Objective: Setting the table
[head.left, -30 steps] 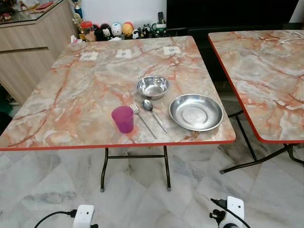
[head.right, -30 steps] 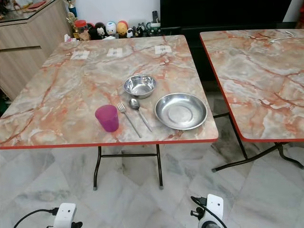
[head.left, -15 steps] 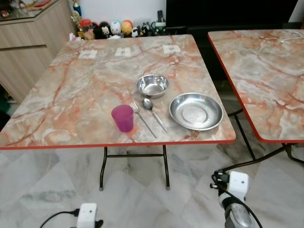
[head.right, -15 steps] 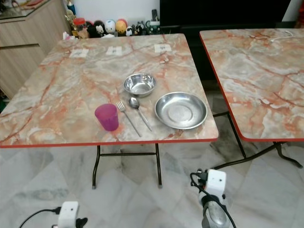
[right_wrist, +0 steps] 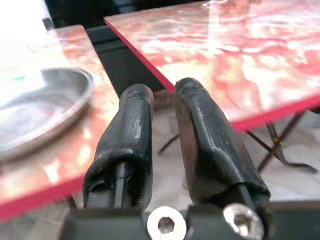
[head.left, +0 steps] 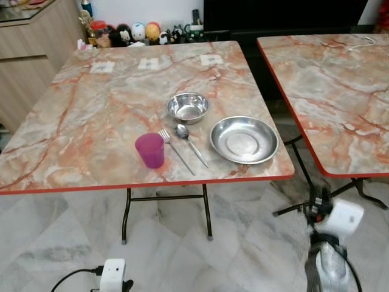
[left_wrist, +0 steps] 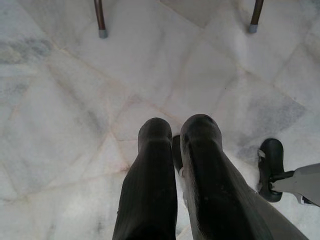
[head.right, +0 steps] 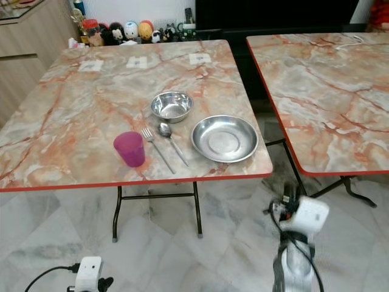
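L gripper (left_wrist: 172,145) hangs low over the pale veined floor tiles (left_wrist: 65,100), idle, fingers pressed together on nothing; table legs (left_wrist: 100,20) ahead of it. Up fwd of it, on the glossy orange-marbled table (head.left: 91,121) w/ red edge: translucent purple cup (head.left: 149,150), then thin steel fork (head.left: 176,152) & spoon (head.left: 190,144) laid parallel like a place setting, small round steel bowl (head.left: 188,107) just behind them, wide shallow steel plate (head.left: 244,139) nearest the R gripper (right_wrist: 162,125). That one is raised at table-edge height, off the table's front right corner, short of the plate, fingers nearly touching, empty — prob. lining up for the plate. Second matching table (head.left: 340,91) beyond it.
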### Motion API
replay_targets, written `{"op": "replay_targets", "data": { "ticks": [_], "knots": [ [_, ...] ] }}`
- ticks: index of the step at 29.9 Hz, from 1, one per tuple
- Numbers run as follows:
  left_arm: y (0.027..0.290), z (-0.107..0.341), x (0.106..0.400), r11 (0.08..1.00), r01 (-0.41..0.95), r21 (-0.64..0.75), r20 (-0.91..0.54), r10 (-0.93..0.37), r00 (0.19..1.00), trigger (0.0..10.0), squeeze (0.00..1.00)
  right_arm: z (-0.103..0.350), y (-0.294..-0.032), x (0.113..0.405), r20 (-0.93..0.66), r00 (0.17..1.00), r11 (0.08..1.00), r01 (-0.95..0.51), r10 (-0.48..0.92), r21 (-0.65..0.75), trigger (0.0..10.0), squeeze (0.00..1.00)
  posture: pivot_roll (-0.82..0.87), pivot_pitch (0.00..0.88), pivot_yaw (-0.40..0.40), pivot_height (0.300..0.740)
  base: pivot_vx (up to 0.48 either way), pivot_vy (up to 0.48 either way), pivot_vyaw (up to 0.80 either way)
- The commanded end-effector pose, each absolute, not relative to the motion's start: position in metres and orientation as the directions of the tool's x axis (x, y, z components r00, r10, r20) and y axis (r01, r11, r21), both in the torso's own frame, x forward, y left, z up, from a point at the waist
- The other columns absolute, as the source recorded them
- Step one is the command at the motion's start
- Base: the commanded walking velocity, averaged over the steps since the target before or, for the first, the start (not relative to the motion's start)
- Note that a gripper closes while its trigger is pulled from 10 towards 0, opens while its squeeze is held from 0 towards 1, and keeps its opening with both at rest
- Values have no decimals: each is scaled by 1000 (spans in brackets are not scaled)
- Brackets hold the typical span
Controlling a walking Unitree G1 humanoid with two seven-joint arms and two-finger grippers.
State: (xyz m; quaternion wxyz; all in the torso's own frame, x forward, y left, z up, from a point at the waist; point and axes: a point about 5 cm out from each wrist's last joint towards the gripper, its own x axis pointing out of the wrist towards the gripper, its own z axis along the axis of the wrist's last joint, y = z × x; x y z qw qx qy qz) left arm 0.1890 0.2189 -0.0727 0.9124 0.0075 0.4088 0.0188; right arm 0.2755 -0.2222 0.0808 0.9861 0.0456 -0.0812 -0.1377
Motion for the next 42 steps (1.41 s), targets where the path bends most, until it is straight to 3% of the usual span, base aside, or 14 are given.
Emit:
{"op": "replay_targets", "data": {
  "ticks": [1, 2, 3, 18, 19, 20, 42],
  "knots": [
    [223, -75, 184, 999, -36, 33, -754, 48, 655, 10000, 0, 81, -221, 275, 136, 950, 956, 262, -280, 132, 10000, 51, -136, 78, 20, 740, 0, 0, 0],
    [222, -75, 184, 999, -36, 33, -754, 49, 655, 10000, 0, 82, -221, 276, 139, 950, 956, 260, -279, 139, 10000, 51, -136, 78, 20, 740, 0, 0, 0],
    [223, -75, 182, 999, -39, 32, -755, 49, 654, 10000, 0, 87, -219, 276, 149, 951, 957, 250, -271, 145, 10000, 1000, -138, 81, 20, 740, 0, 0, 0],
    [216, -79, 177, 999, -30, 31, -765, 43, 642, 10000, 0, 99, -215, 281, 134, 956, 956, 238, -262, 174, 10000, 1000, -136, 85, 22, 740, 0, 0, 0],
    [216, -79, 177, 999, -30, 31, -766, 44, 642, 10000, 0, 100, -214, 281, 126, 957, 956, 236, -260, 174, 10000, 973, -138, 85, 22, 740, 0, 0, 0],
    [216, -79, 177, 999, -30, 33, -766, 45, 641, 10000, 0, 101, -214, 282, 120, 959, 957, 234, -256, 173, 10000, 0, -138, 85, 22, 740, 0, 0, 0],
    [219, -78, 178, 998, -35, 50, -761, 61, 646, 10000, 0, 101, -207, 286, 98, 968, 960, 208, -229, 186, 10000, 0, -129, 66, 17, 740, 291, 0, 0]
  ]
}}
